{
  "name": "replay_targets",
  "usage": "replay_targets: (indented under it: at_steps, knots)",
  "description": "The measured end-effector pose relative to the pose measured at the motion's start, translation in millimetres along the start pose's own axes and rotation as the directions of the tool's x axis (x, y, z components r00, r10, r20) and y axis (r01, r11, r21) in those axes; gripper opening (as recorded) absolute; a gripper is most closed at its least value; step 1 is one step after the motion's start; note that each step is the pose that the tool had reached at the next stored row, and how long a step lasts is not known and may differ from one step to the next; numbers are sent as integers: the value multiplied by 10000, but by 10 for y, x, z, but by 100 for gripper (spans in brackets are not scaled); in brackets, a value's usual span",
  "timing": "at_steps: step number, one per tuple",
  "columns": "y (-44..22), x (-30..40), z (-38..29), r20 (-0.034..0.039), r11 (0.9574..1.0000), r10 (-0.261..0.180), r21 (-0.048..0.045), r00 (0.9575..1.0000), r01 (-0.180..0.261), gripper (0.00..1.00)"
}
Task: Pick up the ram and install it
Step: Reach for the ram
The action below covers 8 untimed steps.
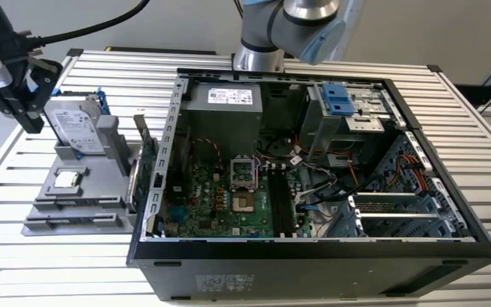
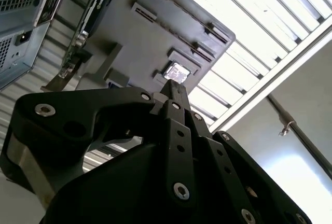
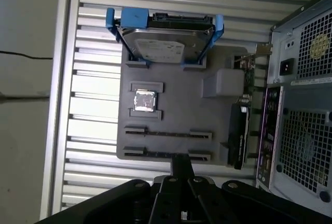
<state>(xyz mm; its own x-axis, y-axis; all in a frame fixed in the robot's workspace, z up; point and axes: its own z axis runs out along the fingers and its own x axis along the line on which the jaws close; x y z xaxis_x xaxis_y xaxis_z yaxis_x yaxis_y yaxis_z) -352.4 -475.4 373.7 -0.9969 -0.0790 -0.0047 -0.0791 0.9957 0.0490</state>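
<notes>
Aluminium slats make up the surface (image 1: 475,115), which carries the open computer case (image 1: 314,268) and, just beside it, the grey tray (image 3: 176,105), the landmark for all that follows. The gripper (image 3: 181,161) hangs above the tray and clear of it. In the first wrist view it is drawn narrow, tips together; whether anything thin is nipped between them cannot be told. At one end of the tray stands the hard drive (image 3: 161,45) in its blue frame. The green expansion card (image 1: 148,160) stands along the tray's edge nearest the case, and a small square chip (image 3: 145,101) lies near the tray's middle. At the end away from the drive run two long slots (image 3: 168,132), each holding a thin dark ram stick. The ram can be picked out on the tray, but not with certainty in the dark memory sockets (image 1: 281,198) inside the case. By judgement the step is the pick-up approach. It calls for jaws parallel to the long slots and centred along them, and a straight, slow descent wide of card and drive, since a thin stick pinched off-centre would twist.
</notes>
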Motion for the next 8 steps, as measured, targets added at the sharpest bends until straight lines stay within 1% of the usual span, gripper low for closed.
replay_targets:
  at_steps: [8]
  knots:
    - [-80,6,3,-10,10000,3,-2,10000,-3,0]
